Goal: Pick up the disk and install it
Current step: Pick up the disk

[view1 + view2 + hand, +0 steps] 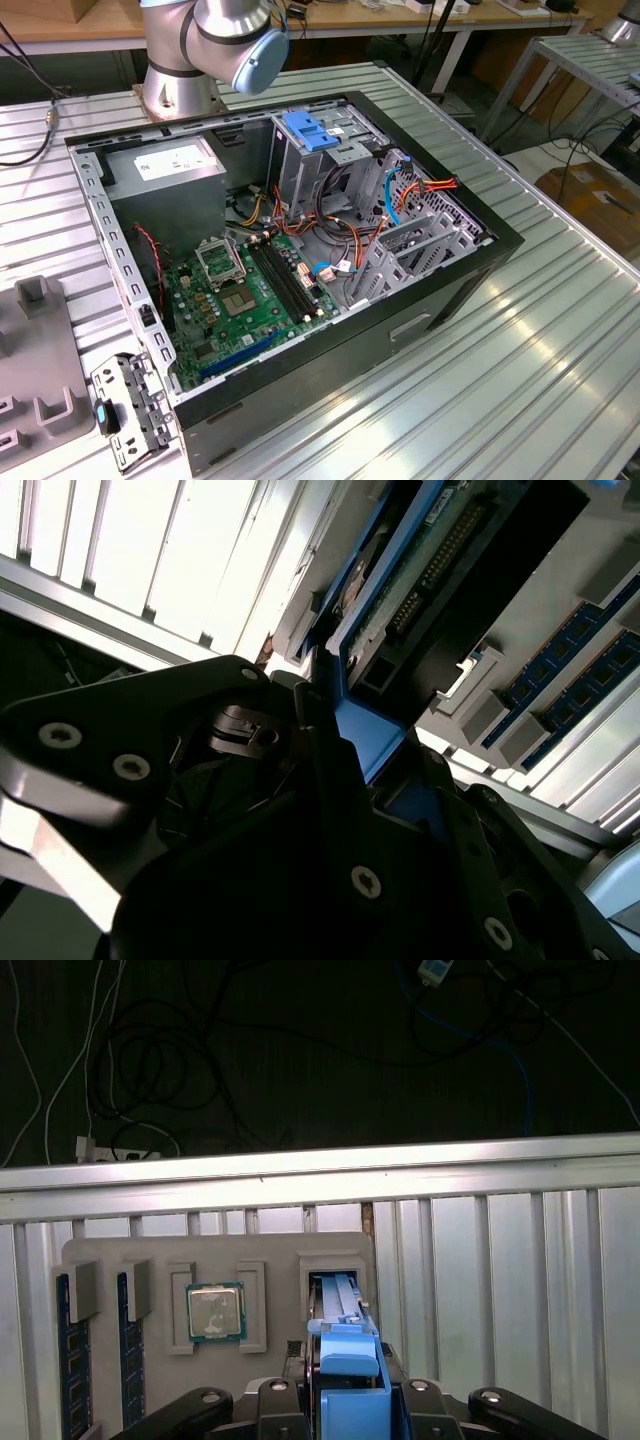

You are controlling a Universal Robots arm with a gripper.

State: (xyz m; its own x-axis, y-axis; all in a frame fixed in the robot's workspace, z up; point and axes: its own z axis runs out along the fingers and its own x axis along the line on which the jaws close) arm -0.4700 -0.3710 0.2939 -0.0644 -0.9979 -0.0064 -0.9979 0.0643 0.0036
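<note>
Step in hand: pick-up. On the grey tray (270, 1252), the memory modules (66, 1360) occupy the slots at one end, the processor (215, 1312) sits in the middle pocket, and the disk (338, 1295) stands on edge in the slot at the opposite end. The gripper (347, 1385) appears clenched on the disk's exposed edge. Withdrawal calls for a straight pull, parallel to the slot walls.

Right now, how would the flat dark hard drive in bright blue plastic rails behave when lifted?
The disk looks rigid, unlikely to flex. Its exposed green circuit board suggests fragility. Standing on edge in the grey tray, it might tip.
</note>
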